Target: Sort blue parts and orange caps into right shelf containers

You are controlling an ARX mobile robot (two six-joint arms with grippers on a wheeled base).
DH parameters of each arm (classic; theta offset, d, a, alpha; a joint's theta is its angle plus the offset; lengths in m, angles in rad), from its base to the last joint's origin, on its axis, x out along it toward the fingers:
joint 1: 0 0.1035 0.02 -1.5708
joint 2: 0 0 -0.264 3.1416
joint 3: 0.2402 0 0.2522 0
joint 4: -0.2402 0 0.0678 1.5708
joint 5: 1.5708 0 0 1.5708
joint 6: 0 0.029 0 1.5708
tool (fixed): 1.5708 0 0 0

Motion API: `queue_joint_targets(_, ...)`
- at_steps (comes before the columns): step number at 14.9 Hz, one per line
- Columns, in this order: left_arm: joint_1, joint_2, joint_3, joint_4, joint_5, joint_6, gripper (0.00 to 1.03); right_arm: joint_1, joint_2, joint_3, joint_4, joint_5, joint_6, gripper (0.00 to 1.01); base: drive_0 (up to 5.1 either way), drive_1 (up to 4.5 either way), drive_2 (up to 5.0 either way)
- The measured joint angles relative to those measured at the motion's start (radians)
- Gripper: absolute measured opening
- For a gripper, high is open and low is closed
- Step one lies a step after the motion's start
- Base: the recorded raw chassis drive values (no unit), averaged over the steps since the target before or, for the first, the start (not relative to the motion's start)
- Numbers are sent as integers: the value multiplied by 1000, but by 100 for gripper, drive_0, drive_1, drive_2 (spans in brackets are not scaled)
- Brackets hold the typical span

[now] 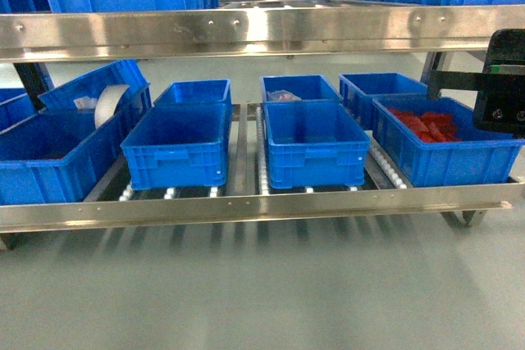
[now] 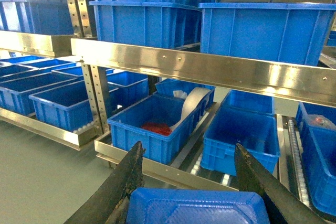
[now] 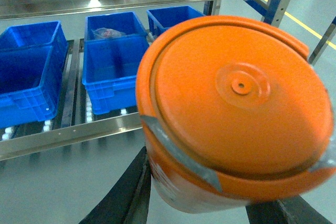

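Observation:
In the left wrist view a flat blue part (image 2: 197, 208) with rounded corners sits between the dark fingers of my left gripper (image 2: 189, 148), which is shut on it. My right gripper (image 3: 210, 187) is shut on an orange cap (image 3: 236, 103), a big orange cylinder whose round top fills the right wrist view and hides the fingertips. The right shelf containers are blue open crates on the lower shelf: an empty one (image 1: 314, 141), one holding red pieces (image 1: 443, 149), and one holding a small bag. Neither gripper's fingers show in the head view.
A steel rail (image 1: 246, 206) fronts the roller shelf, and an upper steel beam (image 1: 246, 32) carries more blue crates. A tilted crate with a white roll (image 1: 111, 104) stands at the left. A black arm housing (image 1: 502, 79) hangs at the right. Grey floor (image 1: 262, 284) lies before the shelf.

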Motion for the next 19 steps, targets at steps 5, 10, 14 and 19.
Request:
queue_joint_targets(5,0,0,0,0,0,0,41,0,0,0,0,0,0,41,0,0,0)
queue_joint_targets(10,0,0,0,0,0,0,41,0,0,0,0,0,0,41,0,0,0)
queue_joint_targets(14,0,0,0,0,0,0,41,0,0,0,0,0,0,41,0,0,0)
queue_joint_targets(19,0,0,0,0,0,0,41,0,0,0,0,0,0,41,0,0,0)
